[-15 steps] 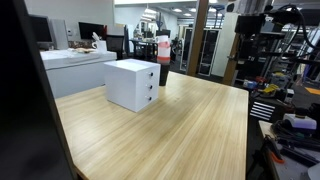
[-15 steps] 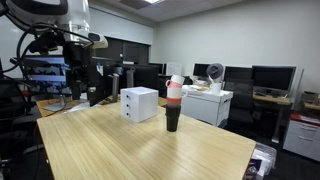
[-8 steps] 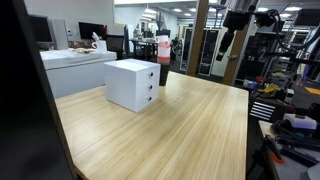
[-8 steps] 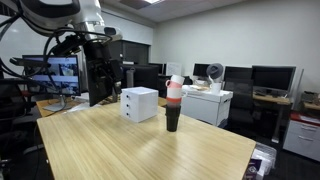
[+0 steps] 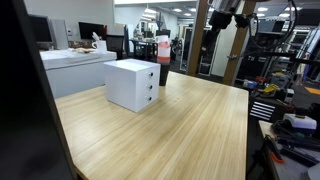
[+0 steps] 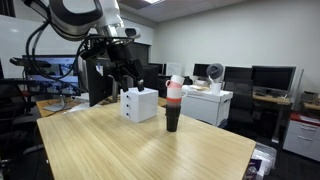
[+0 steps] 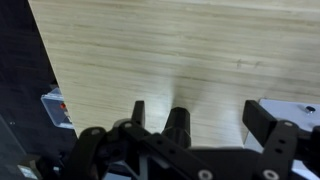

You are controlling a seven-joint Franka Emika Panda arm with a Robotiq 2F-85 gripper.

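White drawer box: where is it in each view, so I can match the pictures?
In an exterior view: the white drawer box is left of centre, with the red-and-white cup behind it.
In an exterior view: the box is centre-left, with the cup to its right.
Wrist view: only a white corner shows at the right edge, probably the box.
Shared landmark: the wooden table.

The arm (image 6: 95,18) is bent over high, and the wrist is turned downward. The tool (image 6: 131,74) is held above the bench (image 6: 150,150) near an edge, with its jaws spread wide and nothing gripped.
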